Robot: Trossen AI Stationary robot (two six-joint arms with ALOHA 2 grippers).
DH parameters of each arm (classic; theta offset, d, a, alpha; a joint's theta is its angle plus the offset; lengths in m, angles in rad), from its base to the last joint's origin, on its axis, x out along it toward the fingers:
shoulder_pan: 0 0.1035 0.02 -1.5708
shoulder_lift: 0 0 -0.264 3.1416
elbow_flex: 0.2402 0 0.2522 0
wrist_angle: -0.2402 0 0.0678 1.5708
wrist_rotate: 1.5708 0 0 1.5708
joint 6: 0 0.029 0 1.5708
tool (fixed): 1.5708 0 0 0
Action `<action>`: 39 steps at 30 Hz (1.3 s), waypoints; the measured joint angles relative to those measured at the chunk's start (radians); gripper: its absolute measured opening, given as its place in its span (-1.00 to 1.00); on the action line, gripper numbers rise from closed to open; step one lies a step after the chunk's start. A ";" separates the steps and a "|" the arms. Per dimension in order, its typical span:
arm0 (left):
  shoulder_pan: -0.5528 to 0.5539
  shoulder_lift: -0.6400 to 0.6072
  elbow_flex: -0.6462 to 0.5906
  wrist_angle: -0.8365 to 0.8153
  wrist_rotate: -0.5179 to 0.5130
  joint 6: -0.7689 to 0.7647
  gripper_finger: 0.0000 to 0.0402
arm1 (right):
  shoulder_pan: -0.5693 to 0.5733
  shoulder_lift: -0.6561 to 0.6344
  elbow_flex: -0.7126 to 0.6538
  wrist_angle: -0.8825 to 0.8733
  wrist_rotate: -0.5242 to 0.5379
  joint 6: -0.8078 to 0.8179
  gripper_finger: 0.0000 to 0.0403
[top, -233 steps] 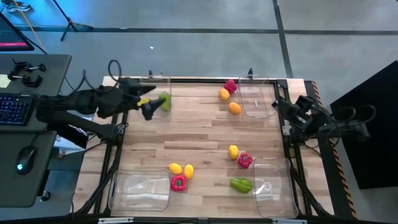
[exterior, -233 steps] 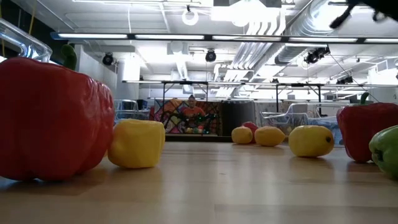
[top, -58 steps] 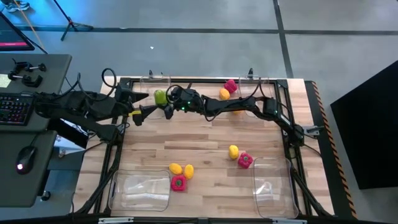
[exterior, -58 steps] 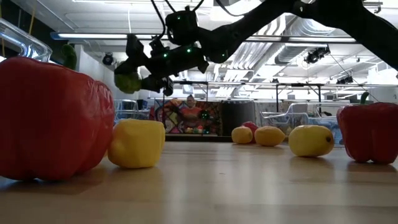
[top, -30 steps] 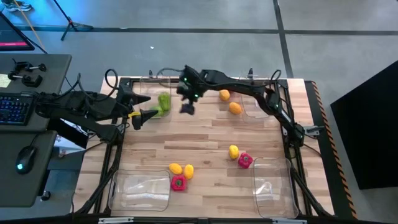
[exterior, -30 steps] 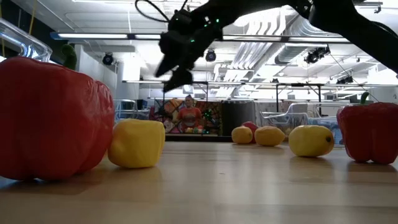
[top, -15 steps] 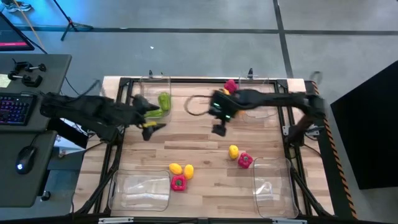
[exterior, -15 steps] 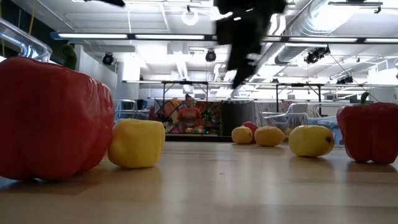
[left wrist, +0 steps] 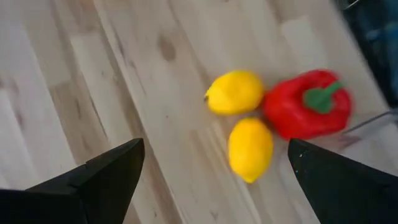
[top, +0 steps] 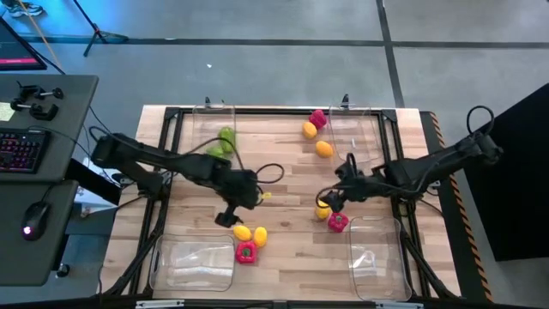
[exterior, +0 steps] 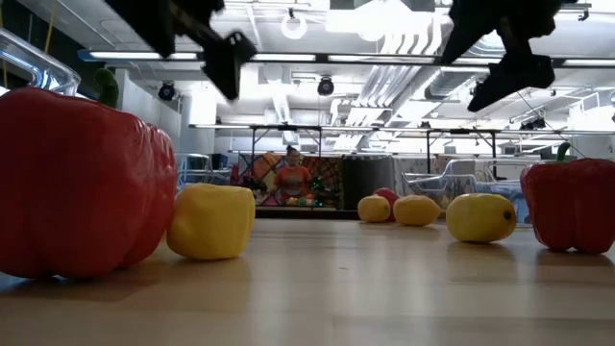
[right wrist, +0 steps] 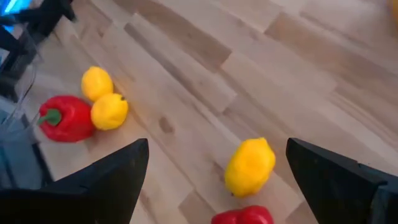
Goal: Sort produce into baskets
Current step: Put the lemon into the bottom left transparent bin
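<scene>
Left gripper [top: 230, 216] hangs over the wooden table [top: 283, 180], fingers spread wide, empty, just above the front trio: two yellow lemons [top: 243, 233] touching a red pepper [top: 246, 252], which sits beside the front-left clear bin [top: 193, 263]. Right gripper [top: 329, 198] also wide apart and empty, over another yellow lemon [top: 322, 209] and red pepper [top: 337, 222] near the front-right bin [top: 375, 257]. Green produce [top: 225, 140] lies in the back-left bin [top: 214, 129]; orange pieces [top: 323, 148] and a red one [top: 318, 118] by the back-right bin [top: 353, 133]
</scene>
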 joint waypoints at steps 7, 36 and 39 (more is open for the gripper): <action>-0.001 0.124 0.000 0.008 -0.146 -0.130 0.92 | 0.043 0.022 -0.026 -0.002 0.062 -0.044 0.83; -0.054 0.236 0.000 0.002 0.024 -0.123 0.92 | 0.041 0.029 -0.026 -0.001 0.193 -0.172 0.83; -0.055 0.257 -0.002 0.014 0.024 -0.121 0.92 | 0.042 0.029 -0.026 0.010 0.192 -0.172 0.83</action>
